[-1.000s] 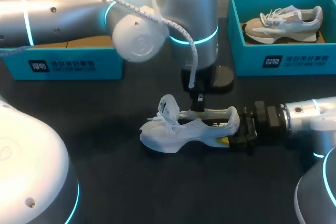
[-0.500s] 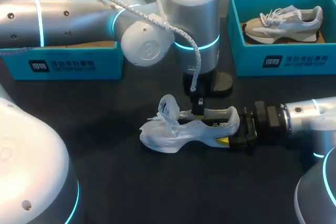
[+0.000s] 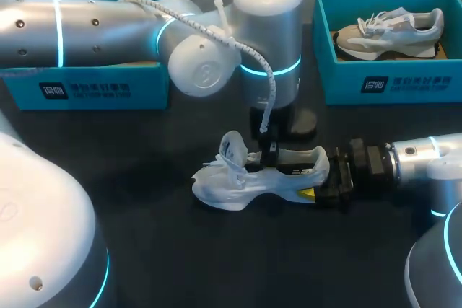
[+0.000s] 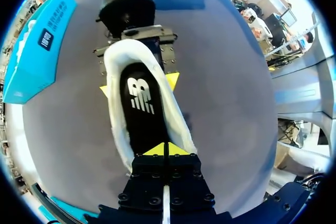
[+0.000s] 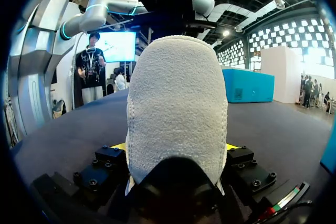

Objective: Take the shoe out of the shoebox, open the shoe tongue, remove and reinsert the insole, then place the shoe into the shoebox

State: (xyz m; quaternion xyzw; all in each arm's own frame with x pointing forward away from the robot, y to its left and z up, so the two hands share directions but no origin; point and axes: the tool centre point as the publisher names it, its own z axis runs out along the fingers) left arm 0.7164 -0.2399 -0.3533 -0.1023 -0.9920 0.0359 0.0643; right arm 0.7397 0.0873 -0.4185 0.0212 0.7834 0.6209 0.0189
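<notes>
Over the last second the left arm has dropped, sinking the left fingers (image 4: 155,150) into the mouth of the white sneaker (image 3: 238,182); earlier they hung just above its collar. In the left wrist view their yellow tips sit pressed together over the black insole (image 4: 140,100). Whether they pinch its edge I cannot tell. This looks like the reach for the insole, so its removal seems about to begin. The sneaker lies unmoved on the dark worktop (image 3: 144,250) at the middle of the head view, toe toward frame left, heel clamped between the right fingers (image 3: 307,193). A teal shoebox (image 3: 86,90) sits at upper left, well apart.
</notes>
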